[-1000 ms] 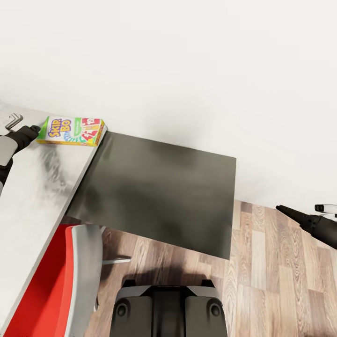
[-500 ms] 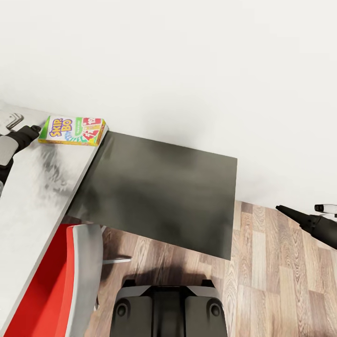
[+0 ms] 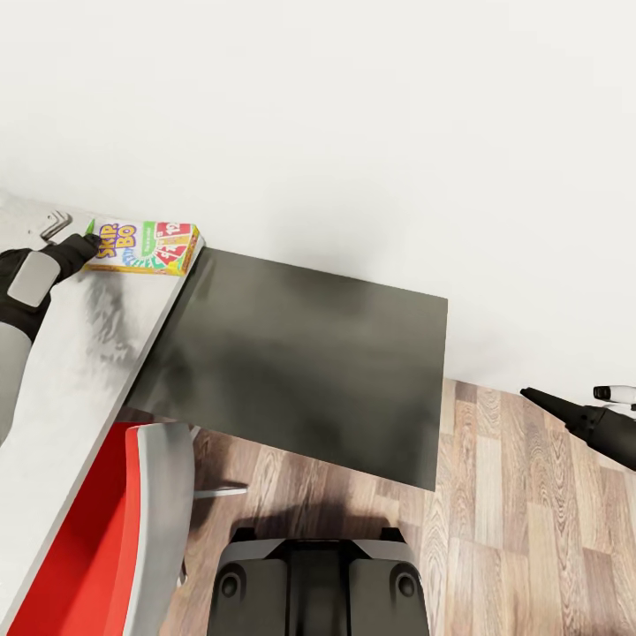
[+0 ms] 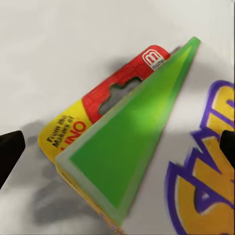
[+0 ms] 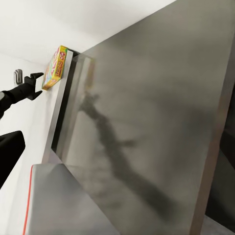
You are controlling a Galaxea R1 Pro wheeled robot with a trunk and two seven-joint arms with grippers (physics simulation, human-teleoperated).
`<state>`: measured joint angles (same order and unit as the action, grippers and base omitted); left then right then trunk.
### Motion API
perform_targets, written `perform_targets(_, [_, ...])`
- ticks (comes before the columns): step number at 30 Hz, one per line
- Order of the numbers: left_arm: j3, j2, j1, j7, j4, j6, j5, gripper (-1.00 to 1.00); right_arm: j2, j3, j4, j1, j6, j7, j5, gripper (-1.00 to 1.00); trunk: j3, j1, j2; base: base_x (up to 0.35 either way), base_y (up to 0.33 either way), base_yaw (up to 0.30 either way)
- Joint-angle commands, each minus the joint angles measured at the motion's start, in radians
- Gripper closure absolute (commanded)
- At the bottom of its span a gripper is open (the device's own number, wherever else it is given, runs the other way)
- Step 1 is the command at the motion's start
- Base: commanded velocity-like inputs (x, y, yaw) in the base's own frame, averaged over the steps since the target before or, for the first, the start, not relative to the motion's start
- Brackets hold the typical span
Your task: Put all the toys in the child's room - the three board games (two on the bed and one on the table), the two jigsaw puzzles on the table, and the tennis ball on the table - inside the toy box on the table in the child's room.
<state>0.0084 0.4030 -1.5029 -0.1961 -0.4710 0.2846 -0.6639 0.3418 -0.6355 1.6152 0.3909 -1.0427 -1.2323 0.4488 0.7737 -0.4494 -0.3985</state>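
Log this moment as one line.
left gripper: open, jaws around Skip-Bo box end | box: on table corner | right gripper: idle

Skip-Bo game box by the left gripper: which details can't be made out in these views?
- Grip: in the head view the left gripper overlaps the end of the yellow-green-red Skip-Bo game box; contact unclear.
- Left wrist view: the box runs past the frame edges; both fingertips are cut off at the sides.
- Right gripper: cut by the head view's edge; open or shut unclear.
- Light grey desk top: cut off at the head view's left edge.
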Motion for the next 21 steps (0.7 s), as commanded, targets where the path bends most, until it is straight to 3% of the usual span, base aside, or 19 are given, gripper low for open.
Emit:
perform_targets(1, [0.001,-0.002,-0.006,-0.004,0.000,0.005,-0.008,-1.00,0.000,0.000,0.000,0.000,-0.005,-0.003,0.000,-1.00,0.001,-0.001,-0.001,0.000,0.000,0.000])
perform_targets(21, [0.004,0.000,-0.036,0.001,0.029,-0.004,-0.007,-1.00,0.000,0.005,0.000,0.000,-0.005,-0.003,-0.001,-1.00,0.001,-0.001,-0.001,0.000,0.000,0.000])
